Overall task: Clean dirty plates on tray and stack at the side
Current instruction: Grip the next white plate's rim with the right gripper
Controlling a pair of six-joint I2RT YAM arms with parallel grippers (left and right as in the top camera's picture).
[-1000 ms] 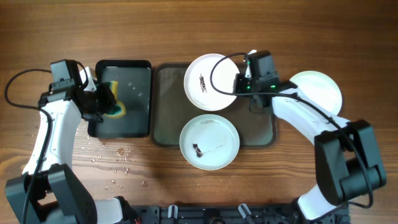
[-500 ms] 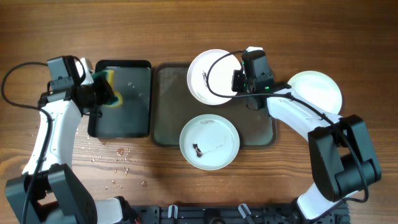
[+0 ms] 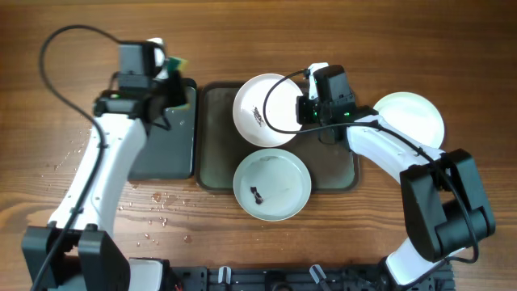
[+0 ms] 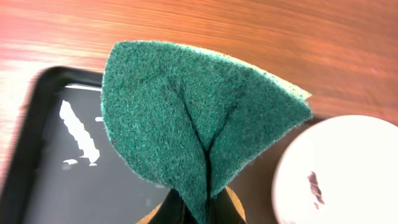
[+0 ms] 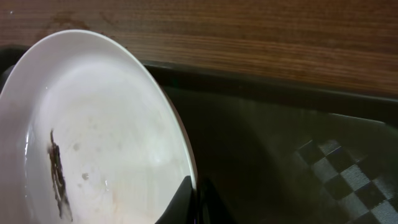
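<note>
Overhead: right gripper (image 3: 300, 111) clamped on the rim of a smudged plate (image 3: 260, 109) at the tray's (image 3: 214, 137) far edge, left gripper (image 3: 164, 73) pinching a sponge (image 3: 174, 62) nearby; left wrist: sponge gripped, plate just beside; right wrist: smear exposed, so scrubbing is judged in hand, calling for sponge pressed onto smear.

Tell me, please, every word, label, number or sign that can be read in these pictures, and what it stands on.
None: no readable word, label, number or sign shows in any view.
The dark marks on the far plate and the near plate are smudges, not writing.
The green sponge, the black tray and the brown tray are plain.
</note>
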